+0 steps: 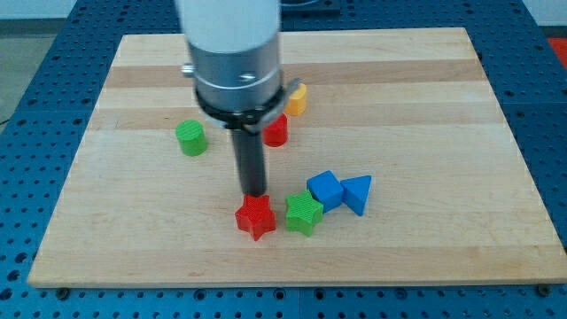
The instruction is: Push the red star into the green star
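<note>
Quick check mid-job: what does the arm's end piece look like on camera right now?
A wide, pale silver-grey cylinder tops the view, stepping down to a black collar with a small tab on its right. Below it hangs a straight dark rod, round and plain, ending at my tip. No cables or markings show.

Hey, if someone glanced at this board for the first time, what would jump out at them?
The big silver arm, coming down from the view's top, with my tip just above the red star. Next, the tight row at the board's lower middle: red star just left of the green star, then a blue cube and blue triangle. A green cylinder stands alone at the view's left.
</note>
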Tool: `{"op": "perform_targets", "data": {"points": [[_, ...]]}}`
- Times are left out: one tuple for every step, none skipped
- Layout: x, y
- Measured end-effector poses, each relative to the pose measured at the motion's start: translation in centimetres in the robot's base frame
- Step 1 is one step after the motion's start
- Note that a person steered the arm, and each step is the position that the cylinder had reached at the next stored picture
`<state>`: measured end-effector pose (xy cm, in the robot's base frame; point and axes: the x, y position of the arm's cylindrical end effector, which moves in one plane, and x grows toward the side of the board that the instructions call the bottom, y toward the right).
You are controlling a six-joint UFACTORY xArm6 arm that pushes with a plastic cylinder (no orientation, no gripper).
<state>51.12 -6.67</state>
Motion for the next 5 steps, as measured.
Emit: {"op": "perform_targets", "data": {"points": [[4.2, 0.4], [4.5, -3.2], [7.7, -5.6], [7.9, 0.8], [5.1, 8.8]]}}
